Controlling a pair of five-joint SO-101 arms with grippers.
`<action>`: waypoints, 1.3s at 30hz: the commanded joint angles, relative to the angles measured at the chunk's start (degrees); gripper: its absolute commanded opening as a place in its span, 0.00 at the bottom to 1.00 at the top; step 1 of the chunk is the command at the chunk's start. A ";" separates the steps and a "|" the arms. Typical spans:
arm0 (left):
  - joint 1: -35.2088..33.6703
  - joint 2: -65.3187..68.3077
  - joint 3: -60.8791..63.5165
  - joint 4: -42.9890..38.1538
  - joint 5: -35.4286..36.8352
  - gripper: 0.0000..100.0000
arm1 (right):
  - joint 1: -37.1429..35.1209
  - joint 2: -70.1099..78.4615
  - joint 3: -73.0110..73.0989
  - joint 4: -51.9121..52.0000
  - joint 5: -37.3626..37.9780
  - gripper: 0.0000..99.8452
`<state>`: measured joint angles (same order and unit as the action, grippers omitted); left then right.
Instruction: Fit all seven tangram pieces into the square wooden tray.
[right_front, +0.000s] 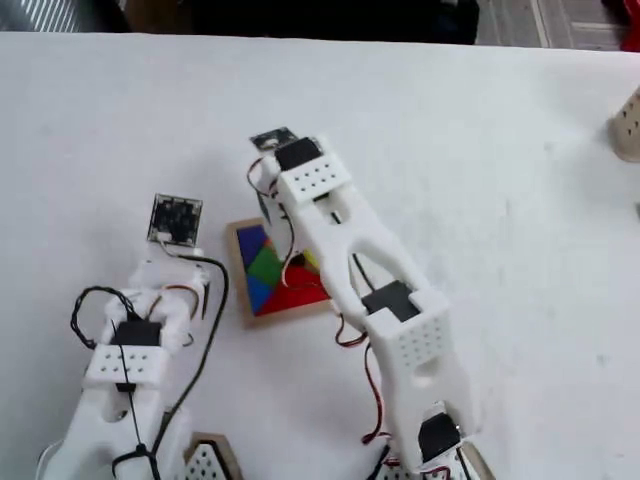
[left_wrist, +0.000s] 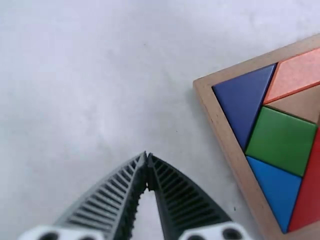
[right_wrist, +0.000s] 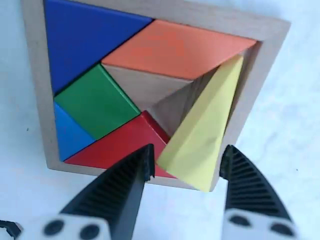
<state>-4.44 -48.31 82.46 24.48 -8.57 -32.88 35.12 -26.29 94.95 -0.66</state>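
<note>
The wooden tray (right_front: 238, 270) sits mid-frame, its right side hidden under the right arm (right_front: 350, 240). The right gripper (right_wrist: 187, 152) is spread astride a tilted yellow triangle (right_wrist: 202, 130); the left gripper (left_wrist: 147, 157) is pinched together over bare table (left_wrist: 75, 75)

Pale matt wood tray (right_wrist: 35, 95); smooth painted pieces; ribbed plastic tool (left_wrist: 148, 172) fingers.
</note>
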 joint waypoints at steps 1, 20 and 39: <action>-0.66 -1.36 -0.44 -1.14 -0.62 0.02 | -0.31 -4.44 -2.29 0.66 -0.18 0.23; -0.48 -1.36 -0.44 -1.14 -0.62 0.02 | 5.67 -29.85 11.69 2.86 5.10 0.23; 1.19 -1.54 -0.88 -1.05 0.00 0.02 | 30.73 -52.44 57.93 -20.00 13.63 0.02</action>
<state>-4.44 -48.31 82.46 24.48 -8.57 -6.86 -11.21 26.73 79.30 12.09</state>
